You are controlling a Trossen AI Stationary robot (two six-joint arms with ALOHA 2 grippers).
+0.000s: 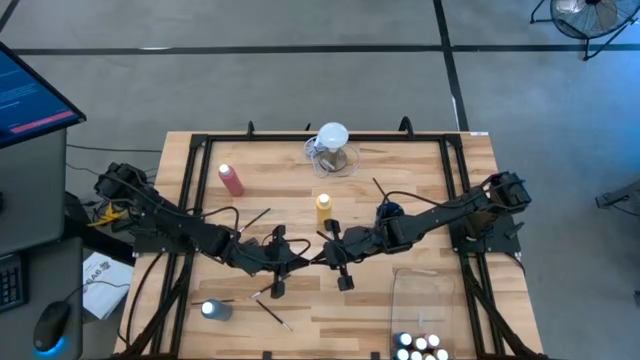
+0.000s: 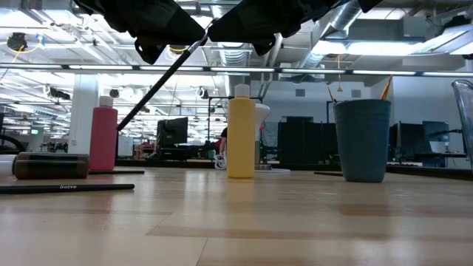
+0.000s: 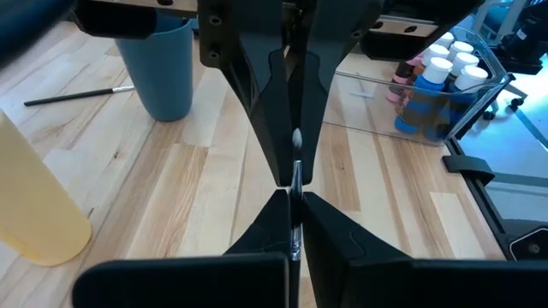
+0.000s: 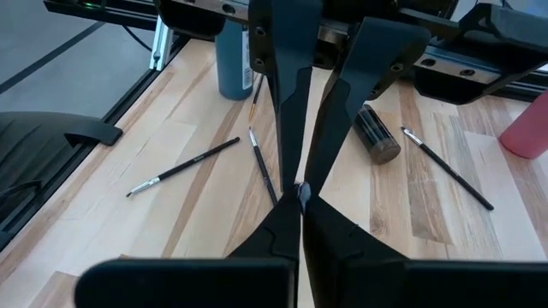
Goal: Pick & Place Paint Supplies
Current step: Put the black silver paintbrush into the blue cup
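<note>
Above the table's middle, you see the left gripper (image 3: 294, 224) and right gripper (image 4: 301, 205) meet tip to tip, both clamped on one paintbrush (image 2: 159, 87), probably a handover. Other supplies: yellow bottle (image 1: 323, 207), pink bottle (image 1: 231, 179).

You see a yellow bottle (image 2: 241, 139), a pink-red bottle (image 2: 104, 139), a blue-grey cup (image 2: 362, 140) and a pale, wood-grained desk (image 2: 295, 214).

Device with white round top at table's (image 1: 420, 200) far edge; blue cup (image 2: 362, 139); clear bin (image 1: 425, 290); monitor (image 1: 30, 100).
</note>
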